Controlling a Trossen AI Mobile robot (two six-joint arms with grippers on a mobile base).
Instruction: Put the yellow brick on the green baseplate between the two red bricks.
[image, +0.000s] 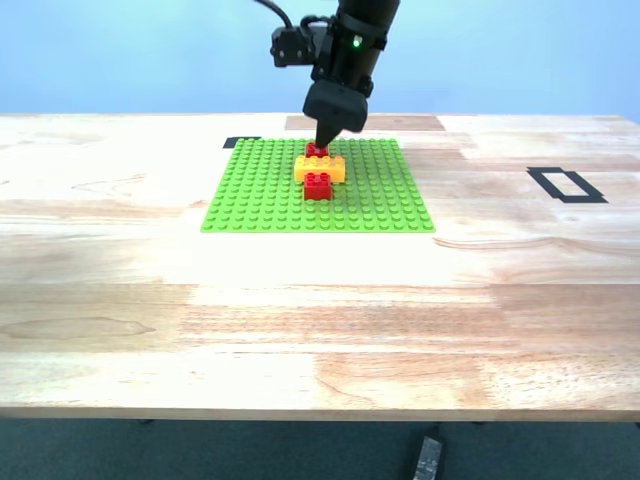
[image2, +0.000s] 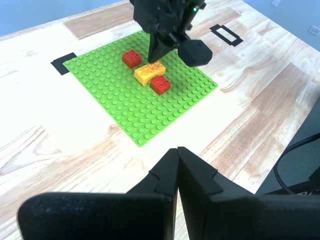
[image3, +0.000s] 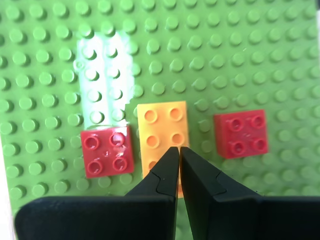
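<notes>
the green baseplate (image: 260, 195) lies flat on the wooden counter (image: 320, 320), a little toward the far side in the exterior view. on it the yellow brick (image: 320, 167) sits between the two red bricks: the near red brick (image: 318, 186) just in front of it and the far red brick (image: 314, 151) just behind it, partly hidden by the arm in that view.

our second claw (image3: 179, 152) hangs directly over the yellow brick (image3: 160, 135), its fingers pressed together and holding nothing; the tips are at the brick's edge, though we cannot tell whether they touch it. in the second wrist view one red brick (image3: 106, 150) sits just beside the yellow one, almost touching, and the other red brick (image3: 241, 133) stands a stud or so away on the opposite side.

our first claw (image2: 178, 152) hovers well apart from the baseplate (image2: 120, 100), above the bare counter, also closed and empty. black tape marks (image: 566, 184) lie on the counter at the exterior view's right and beside the plate's far corner.
</notes>
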